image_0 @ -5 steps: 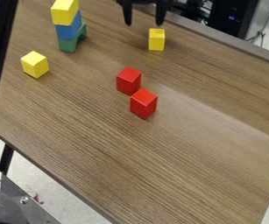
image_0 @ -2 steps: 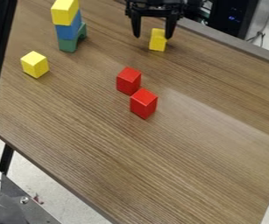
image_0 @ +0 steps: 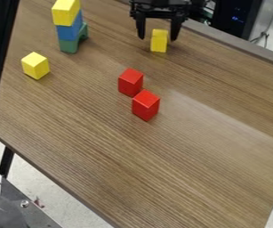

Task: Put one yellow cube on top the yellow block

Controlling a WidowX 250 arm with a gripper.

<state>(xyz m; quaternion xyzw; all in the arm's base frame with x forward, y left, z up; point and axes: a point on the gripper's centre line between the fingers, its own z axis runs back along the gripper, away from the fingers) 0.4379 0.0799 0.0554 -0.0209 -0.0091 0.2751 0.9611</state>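
Tho agape, pincer (image_0: 157,39) nr rightmost yellow blk (image_0: 158,44)

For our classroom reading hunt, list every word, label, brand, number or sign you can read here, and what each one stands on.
There is no readable text here.
Black case behind the table: small blue lit marks, too small to tell whether they are lettering.
Left yellow cube, yellow block by the tool, red blocks: no lettering seen on their visible faces.
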